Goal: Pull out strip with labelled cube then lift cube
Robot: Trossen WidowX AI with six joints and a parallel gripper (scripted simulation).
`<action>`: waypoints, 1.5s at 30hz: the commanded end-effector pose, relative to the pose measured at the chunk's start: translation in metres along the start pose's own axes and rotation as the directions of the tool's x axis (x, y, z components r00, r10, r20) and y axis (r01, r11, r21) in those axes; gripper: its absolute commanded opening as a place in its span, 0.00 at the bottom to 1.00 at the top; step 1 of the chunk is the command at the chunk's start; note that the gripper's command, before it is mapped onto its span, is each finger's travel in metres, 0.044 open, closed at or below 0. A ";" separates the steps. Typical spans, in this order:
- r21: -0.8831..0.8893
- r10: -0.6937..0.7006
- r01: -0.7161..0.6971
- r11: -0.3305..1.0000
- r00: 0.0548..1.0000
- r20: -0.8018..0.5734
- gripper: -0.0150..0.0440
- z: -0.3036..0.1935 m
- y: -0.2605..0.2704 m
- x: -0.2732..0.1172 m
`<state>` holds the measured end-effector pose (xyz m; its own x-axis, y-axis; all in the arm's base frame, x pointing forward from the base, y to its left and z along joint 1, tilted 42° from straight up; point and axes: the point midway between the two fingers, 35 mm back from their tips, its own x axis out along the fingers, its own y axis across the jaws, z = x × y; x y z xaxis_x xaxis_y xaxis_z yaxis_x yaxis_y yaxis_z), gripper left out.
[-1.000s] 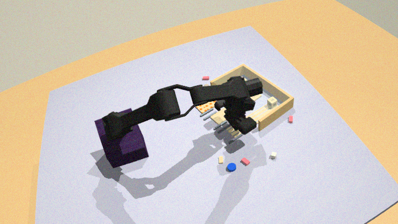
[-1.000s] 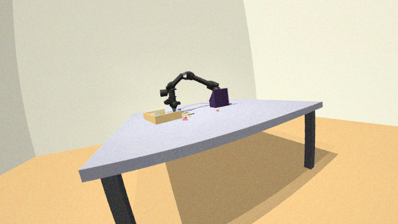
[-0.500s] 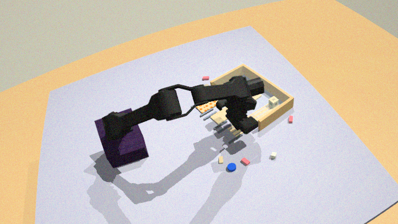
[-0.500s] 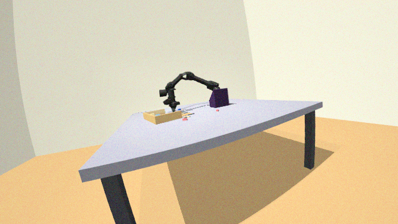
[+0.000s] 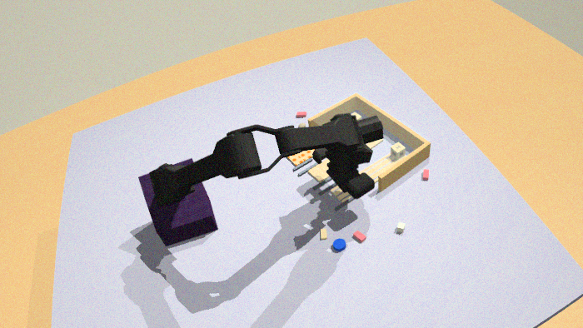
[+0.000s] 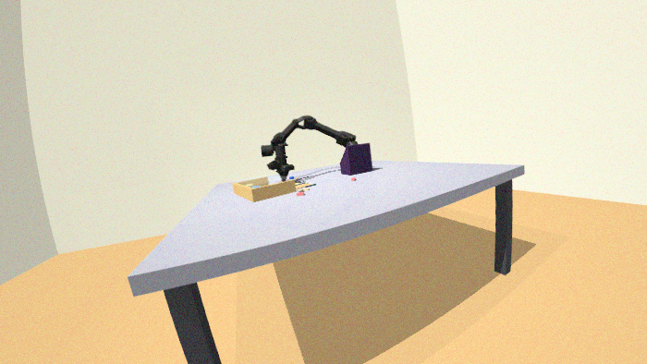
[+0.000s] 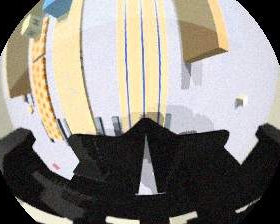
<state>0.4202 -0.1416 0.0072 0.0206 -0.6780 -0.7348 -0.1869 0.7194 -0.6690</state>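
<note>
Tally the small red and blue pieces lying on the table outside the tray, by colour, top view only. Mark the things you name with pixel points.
Red blocks [image 5: 301, 114] [image 5: 426, 174] [image 5: 359, 236] [image 6: 299, 193]: 3
Blue disc [image 5: 339, 245] [image 6: 291, 177]: 1
Total: 4

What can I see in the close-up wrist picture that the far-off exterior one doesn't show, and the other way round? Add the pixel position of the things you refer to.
Only the wrist view: a strip with blue lines [image 7: 151, 65] and an orange-dotted strip [image 7: 43, 92].

Only the exterior view: the dark purple base block [image 6: 359, 159] and table legs [image 6: 504, 226].

Both: the wooden tray [image 6: 274, 192] [image 7: 203, 42] and the robot's hand [image 6: 284, 179] [image 7: 144, 120].
</note>
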 end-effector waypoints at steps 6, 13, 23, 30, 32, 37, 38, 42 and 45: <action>-0.004 0.005 -0.005 1.000 1.000 -0.017 0.25 -0.018 -0.001 0.006; -0.005 0.005 -0.005 1.000 1.000 -0.018 0.25 -0.029 -0.002 0.006; -0.005 0.005 -0.005 1.000 1.000 -0.018 0.25 -0.044 -0.002 0.006; -0.006 0.005 -0.005 1.000 1.000 -0.019 0.25 -0.054 -0.002 0.006; -0.006 0.005 -0.005 1.000 1.000 -0.019 0.25 -0.057 -0.002 0.006; -0.006 0.005 -0.005 1.000 1.000 -0.019 0.25 -0.064 -0.003 0.006; -0.006 0.005 -0.005 1.000 1.000 -0.019 0.25 -0.066 -0.003 0.006; -0.006 0.005 -0.005 1.000 1.000 -0.020 0.25 -0.072 -0.003 0.006; -0.007 0.005 -0.005 1.000 1.000 -0.020 0.25 -0.077 -0.003 0.006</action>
<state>0.3556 -0.1528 0.0161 0.0240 -0.6773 -0.7353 -0.1924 0.7186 -0.6683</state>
